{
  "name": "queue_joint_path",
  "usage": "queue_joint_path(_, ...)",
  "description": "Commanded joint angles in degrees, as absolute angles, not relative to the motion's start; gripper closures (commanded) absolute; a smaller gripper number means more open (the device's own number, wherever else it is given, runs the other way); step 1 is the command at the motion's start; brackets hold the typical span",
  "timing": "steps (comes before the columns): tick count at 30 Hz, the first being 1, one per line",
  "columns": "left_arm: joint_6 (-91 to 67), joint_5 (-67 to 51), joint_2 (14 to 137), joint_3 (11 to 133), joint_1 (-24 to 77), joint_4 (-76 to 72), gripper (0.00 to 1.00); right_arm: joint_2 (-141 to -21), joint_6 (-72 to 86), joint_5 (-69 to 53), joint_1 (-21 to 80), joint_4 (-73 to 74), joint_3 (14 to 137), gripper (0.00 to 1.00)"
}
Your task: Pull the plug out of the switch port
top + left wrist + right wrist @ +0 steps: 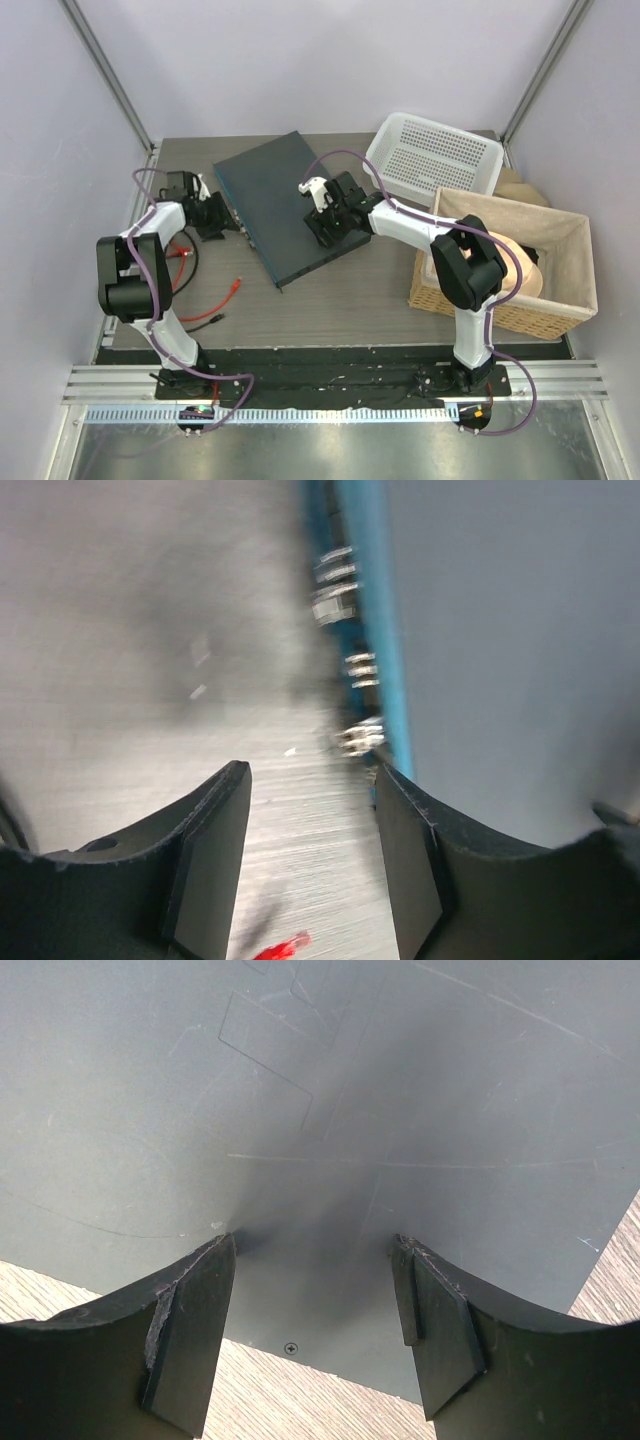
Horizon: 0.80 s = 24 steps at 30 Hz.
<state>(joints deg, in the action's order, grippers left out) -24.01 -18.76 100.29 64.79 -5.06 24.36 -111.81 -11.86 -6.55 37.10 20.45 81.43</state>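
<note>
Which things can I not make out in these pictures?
- Top view: left tool partly hides the socket edge of the flat dark grey metal switch.
- Left wrist view: the sockets are blurred; whether any is occupied is unclear.
- Right wrist view: only the switch top shows; sockets lie outside the frame.

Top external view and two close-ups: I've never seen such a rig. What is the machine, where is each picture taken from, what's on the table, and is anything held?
Two robot arms are bolted at the table's near edge. The wide picture looks down from above; each close-up comes from a wrist camera, its own two jaws showing. On the table lie the switch, a white basket, a wicker basket and a red-tipped cable. The left gripper is beside the switch's blue socket edge, the right gripper over its top. Both are open, holding nothing.
</note>
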Motion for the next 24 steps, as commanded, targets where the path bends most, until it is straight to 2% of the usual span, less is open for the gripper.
queue_joint_path(1, -2.7, -30.6, 101.4, 74.1, -5.4, 26.3, 0.44, -113.6, -12.0, -5.5, 37.1, 21.7, 80.8, 0.29)
queue_joint_path(4, 9.4, -32.4, 104.8, 81.4, -5.4, 37.7, 0.44, -113.9, -11.4, -5.6, 37.0, 21.7, 81.1, 0.29)
queue_joint_path(9, 15.2, -34.1, 108.8, 86.7, -5.4, 44.2, 0.45, -114.8, -11.0, -6.2, 36.9, 22.0, 82.0, 0.29)
queue_joint_path(13, 15.0, -37.1, 109.0, 84.1, -5.4, 43.3, 0.47, -114.8, -11.0, -6.0, 36.7, 22.0, 82.1, 0.29)
queue_joint_path(18, 32.0, -38.9, 107.1, 82.2, -4.8, 45.5, 0.5, -114.3, -10.8, -5.5, 36.7, 22.1, 81.4, 0.29)
queue_joint_path(24, 40.8, -37.6, 108.9, 83.9, -3.8, 47.5, 0.55, -115.0, -10.8, -6.0, 36.7, 22.3, 82.2, 0.29)
